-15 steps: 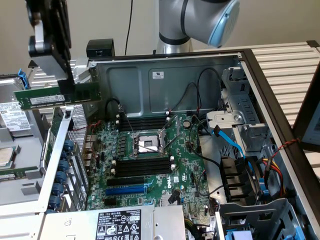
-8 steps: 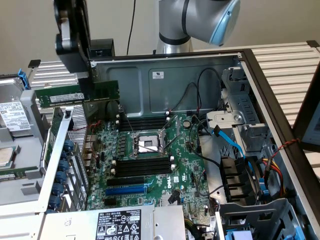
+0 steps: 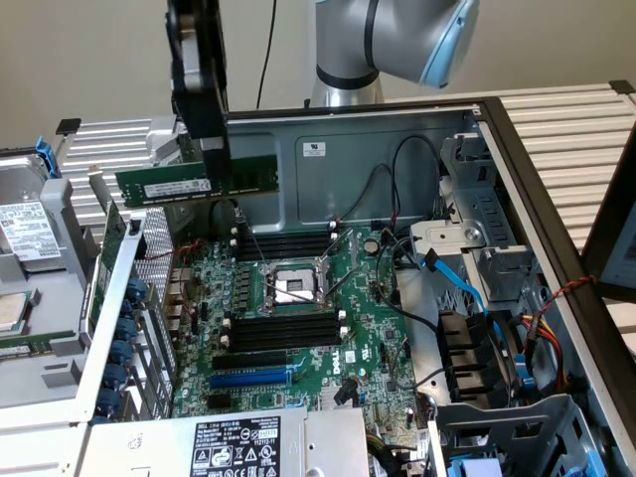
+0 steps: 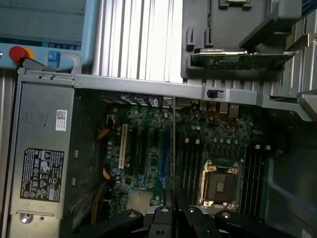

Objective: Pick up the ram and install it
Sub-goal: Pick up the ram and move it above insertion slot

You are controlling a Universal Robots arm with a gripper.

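Note:
The ram (image 3: 164, 184), a long green stick with a white label, hangs level in the air above the back left part of the motherboard (image 3: 368, 343). My gripper (image 3: 216, 171) comes down from above and is shut on the stick near its middle. Below it lie two banks of black slots (image 3: 286, 244) (image 3: 283, 330) on either side of the CPU socket (image 3: 293, 286). In the wrist view the ram (image 4: 173, 148) shows edge-on as a thin line running from my gripper (image 4: 174, 212) over the board, between the blue slot (image 4: 162, 158) and a bank of black slots (image 4: 188, 163).
The open computer case has a metal back wall (image 3: 378, 169), loose black and blue cables (image 3: 452, 273) at the exterior view's right, and a power supply (image 3: 234, 447) at the front. A blue expansion slot (image 3: 248, 378) sits near the front. Card brackets (image 3: 129, 338) line the exterior view's left.

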